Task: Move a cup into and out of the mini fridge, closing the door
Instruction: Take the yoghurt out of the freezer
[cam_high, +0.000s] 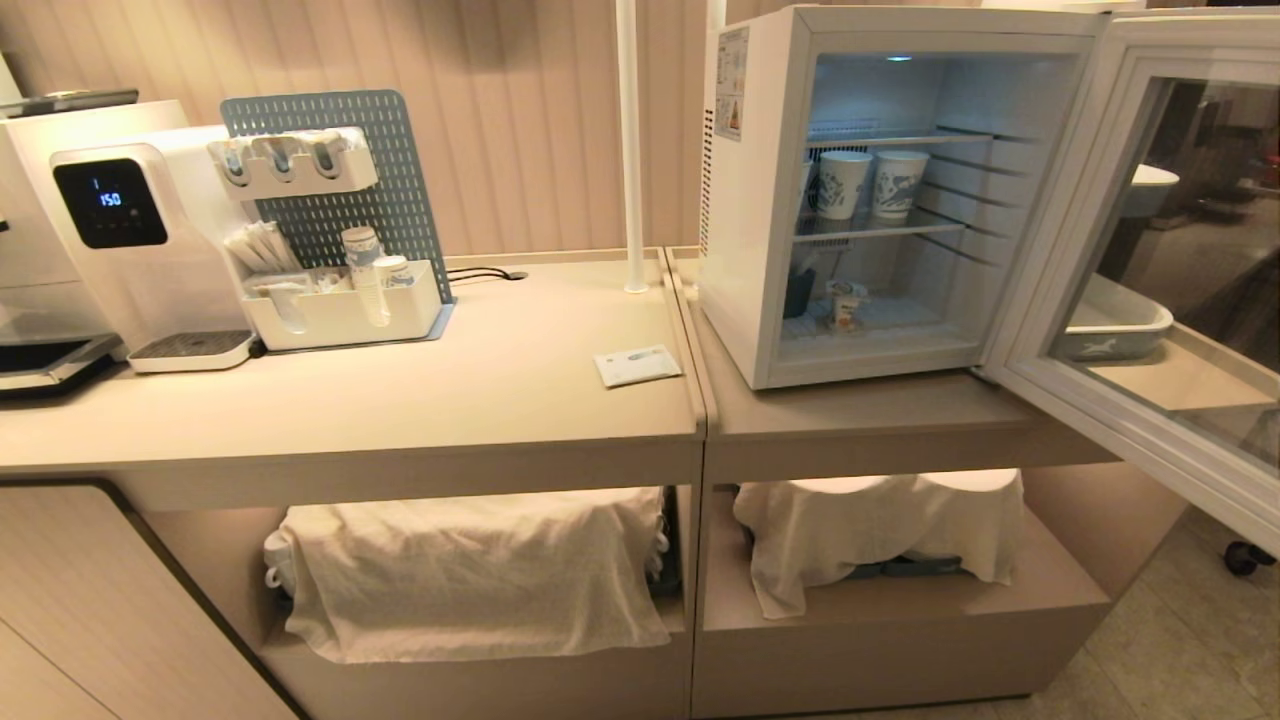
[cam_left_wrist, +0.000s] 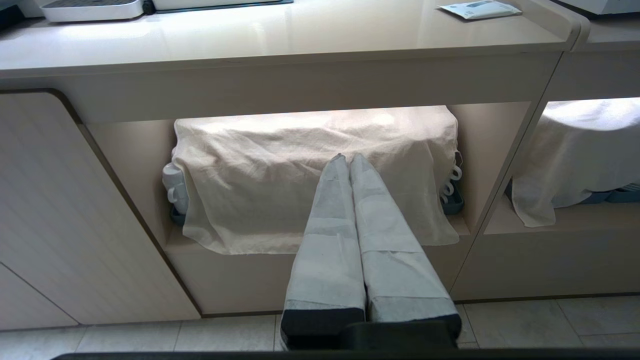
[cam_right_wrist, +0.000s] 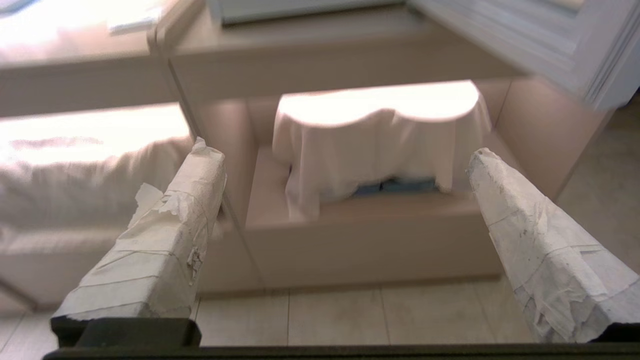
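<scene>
From my remote seat I saw the mini fridge (cam_high: 760, 250), a white boxy cooler with wire shelves, standing on the smooth beige counter (cam_high: 500, 390) with its interior lit. The door (cam_high: 1150, 260), a white-framed glass panel, hung swung wide to the right. The cup (cam_high: 846, 303), squat and white with orange marks, sat on the fridge floor, well inside; 2 taller paper cups (cam_high: 870, 183) with blue patterns stood on the wire shelf above it. A flat white sachet (cam_high: 637, 365) lay on the counter just left of the fridge. Neither arm showed in the head view. My left gripper (cam_left_wrist: 345, 159) hung low before the counter, its 2 tape-wrapped tapered fingers pressed together, pointing at a crumpled cream cloth (cam_left_wrist: 310, 170) draped over mugs on the lower shelf. My right gripper (cam_right_wrist: 345, 155) had its 2 rough, taped fingers spread far apart, holding nothing, facing another draped white cloth (cam_right_wrist: 380, 150) under the fridge.
</scene>
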